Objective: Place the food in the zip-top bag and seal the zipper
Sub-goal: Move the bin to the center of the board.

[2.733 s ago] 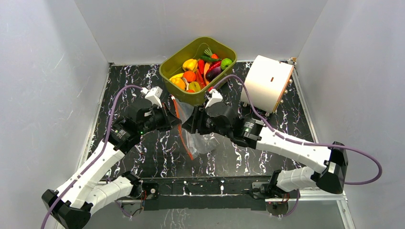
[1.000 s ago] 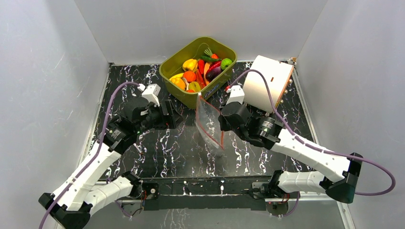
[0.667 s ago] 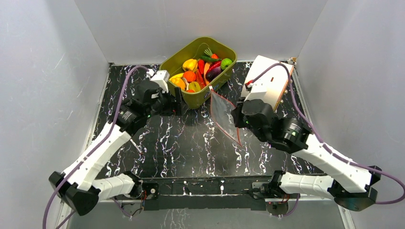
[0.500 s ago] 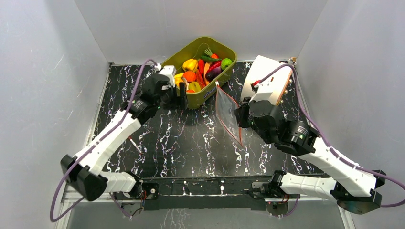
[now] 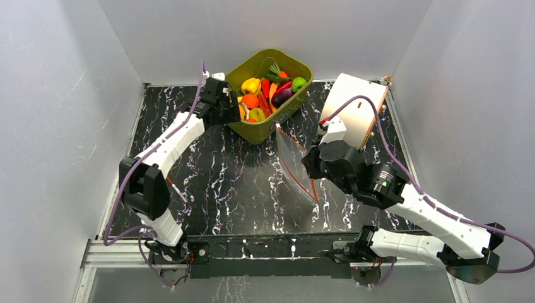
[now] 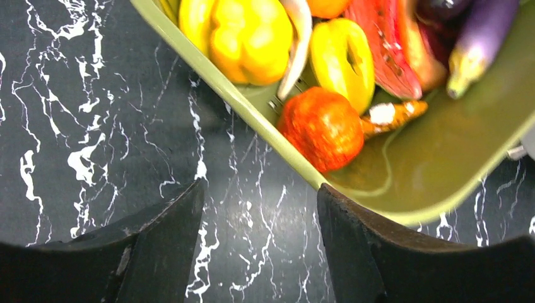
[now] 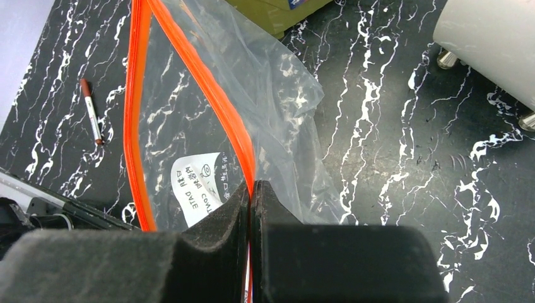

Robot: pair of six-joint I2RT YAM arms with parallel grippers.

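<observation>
The food [image 5: 265, 95] lies piled in an olive-green tub [image 5: 296, 62]. In the left wrist view I see a yellow pepper [image 6: 249, 35], an orange ball [image 6: 322, 129] and a purple piece [image 6: 473, 44]. My left gripper [image 5: 238, 113] [image 6: 258, 189] hangs open and empty over the tub's near-left rim. The clear zip-top bag [image 5: 293, 161] [image 7: 265, 95] dangles above the table, mouth agape. My right gripper [image 5: 307, 165] [image 7: 250, 186] is shut on one side of the red-orange zipper [image 7: 135, 113].
A white box [image 5: 353, 107] stands at the back right, close behind my right arm. A small red-brown pen [image 7: 91, 110] lies on the black marble table [image 5: 189, 183] near the front left. Grey walls enclose the table on three sides.
My left arm let go of the bag and reached forward to the tub's rim, its jaws opening wide. My right arm gripped the bag and carried it to the right.
</observation>
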